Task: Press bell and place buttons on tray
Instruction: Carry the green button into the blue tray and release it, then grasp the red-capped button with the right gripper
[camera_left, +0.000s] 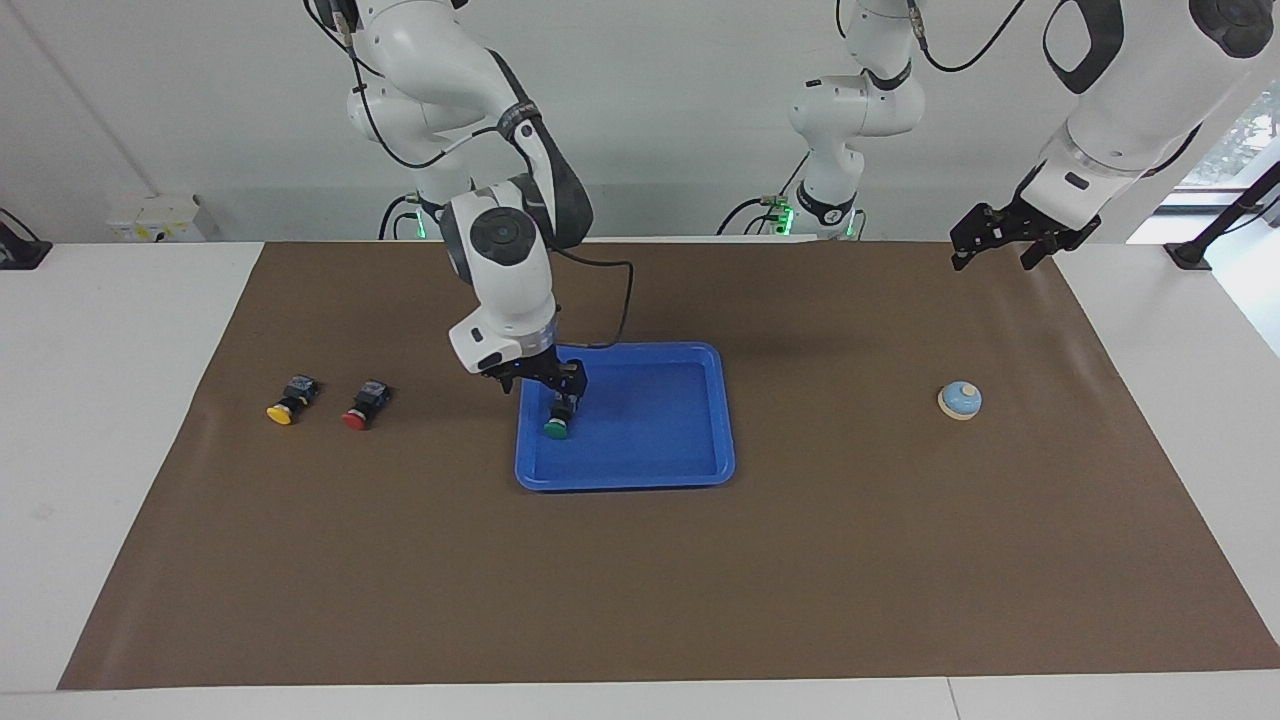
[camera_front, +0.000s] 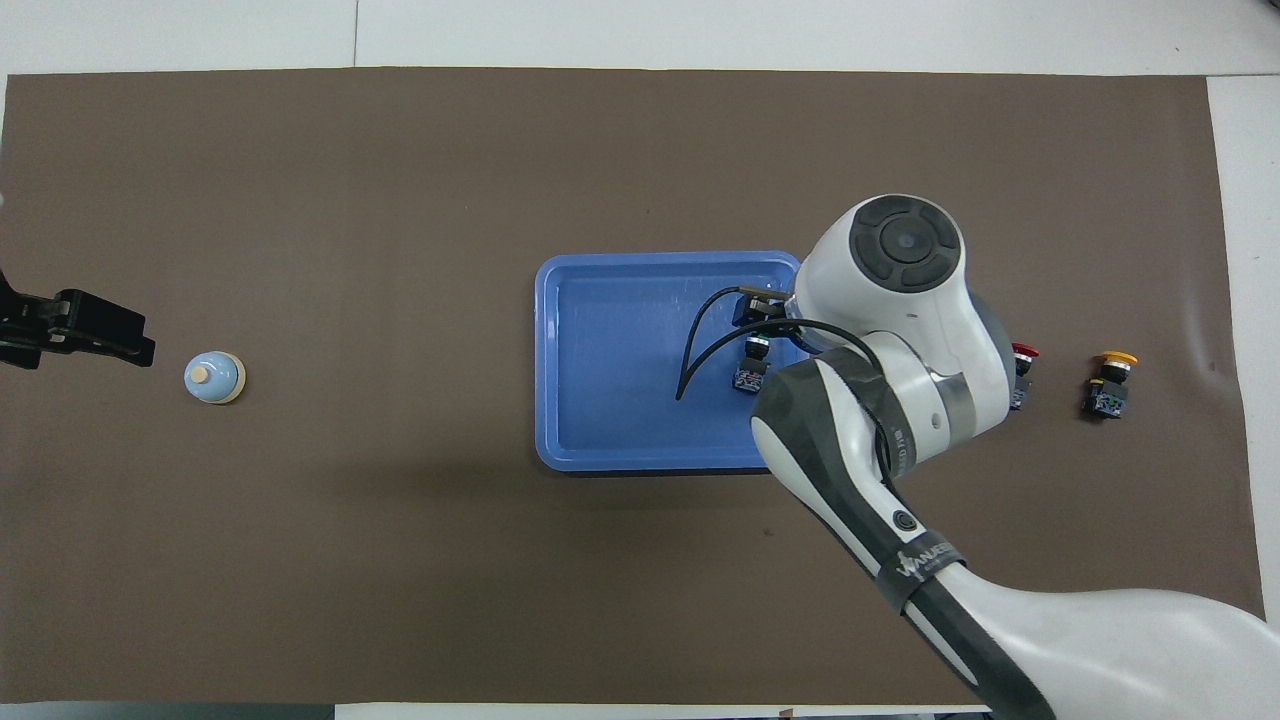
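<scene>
— Where do your buttons sit against the tray (camera_left: 722, 400)?
— Your green button (camera_left: 556, 428) lies inside the tray, at its right-arm end. Your red button (camera_left: 357, 413) and yellow button (camera_left: 284, 407) lie on the tabletop (camera_left: 640, 580), off the tray toward the right arm's end. The bell (camera_left: 960, 400) sits off the tray toward the left arm's end.
— And your tools?
— Your right tool (camera_left: 538, 382) hangs over the tray's rim, fingers spread, gripping nothing. Your left tool (camera_left: 1000, 240) waits raised, fingers apart, empty.
</scene>
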